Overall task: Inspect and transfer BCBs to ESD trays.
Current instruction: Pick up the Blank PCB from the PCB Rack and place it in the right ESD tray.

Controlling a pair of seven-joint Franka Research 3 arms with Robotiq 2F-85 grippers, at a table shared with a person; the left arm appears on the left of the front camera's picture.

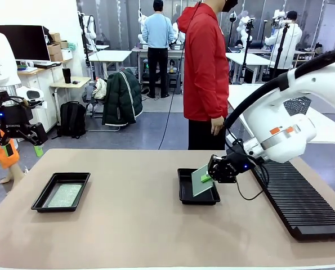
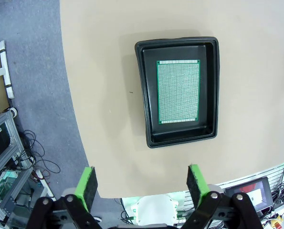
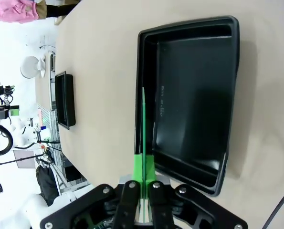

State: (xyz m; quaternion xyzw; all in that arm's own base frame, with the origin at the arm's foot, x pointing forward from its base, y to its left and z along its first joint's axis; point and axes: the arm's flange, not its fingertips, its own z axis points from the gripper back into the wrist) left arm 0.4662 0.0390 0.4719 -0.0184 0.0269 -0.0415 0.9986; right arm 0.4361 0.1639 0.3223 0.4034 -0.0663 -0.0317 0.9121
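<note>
My right gripper is shut on the edge of a green BCB, holding it tilted over the middle black ESD tray. In the right wrist view the board shows edge-on between the green pads, above that tray's near rim, and the tray has nothing in it. At the table's left a second ESD tray holds another BCB lying flat. My left gripper hangs open high above that tray and its board, off the table's left edge in the front view.
A long black ribbed rack lies along the table's right side. A person in a red jacket stands at the far edge, hands down. The tan tabletop between the trays is open.
</note>
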